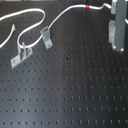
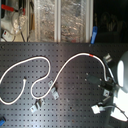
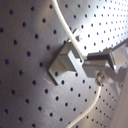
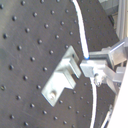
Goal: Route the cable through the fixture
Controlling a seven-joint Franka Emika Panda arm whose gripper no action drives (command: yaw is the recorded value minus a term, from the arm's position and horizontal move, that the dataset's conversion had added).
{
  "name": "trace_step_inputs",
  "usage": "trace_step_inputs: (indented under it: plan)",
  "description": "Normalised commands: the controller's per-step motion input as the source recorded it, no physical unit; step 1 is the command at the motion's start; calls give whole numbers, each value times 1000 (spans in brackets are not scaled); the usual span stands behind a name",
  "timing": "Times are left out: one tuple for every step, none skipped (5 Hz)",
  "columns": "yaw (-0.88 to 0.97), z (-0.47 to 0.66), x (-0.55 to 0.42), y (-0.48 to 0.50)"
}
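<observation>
A: Biggest thing first: one black perforated board (image 1: 75, 90), matte, dotted with a regular grid of small holes, filling the first exterior view and most of the second.

B: And one arm on it, pale grey, blocky, standing at the board's far right corner in the first exterior view. Its gripper (image 4: 95, 70) shows up close in both wrist views, metal fingers (image 3: 102, 61) drawn narrow around the cord.

A: So it's pinching the cable?

B: Looks that way, the fingers meet right on it in the second wrist view. One cable (image 2: 45, 62), thin, white, smooth, snaking in loose curves along the board's far edge, with one short red band (image 1: 88, 7) near the arm.

A: Fixtures, I count three, one by the gripper. Small grey metal brackets, angular, each with a flat foot. One fixture (image 1: 46, 36) sits mid-board near the far edge, the cable touching it. The second fixture (image 1: 20, 54) lies toward the board's left edge in the first exterior view, just beside a cable loop.

B: The wrist views show one bracket (image 4: 62, 80) bolted flat, the cable running just beside its raised tab.
</observation>
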Motion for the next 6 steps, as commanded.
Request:
trace_step_inputs:
  plan:
    - [106,66,-271,79]
    - [0,46,0,0]
    - [-57,263,-93,-18]
    - [0,37,1,1]
    - [0,279,-156,-4]
    - [-46,28,-39,0]
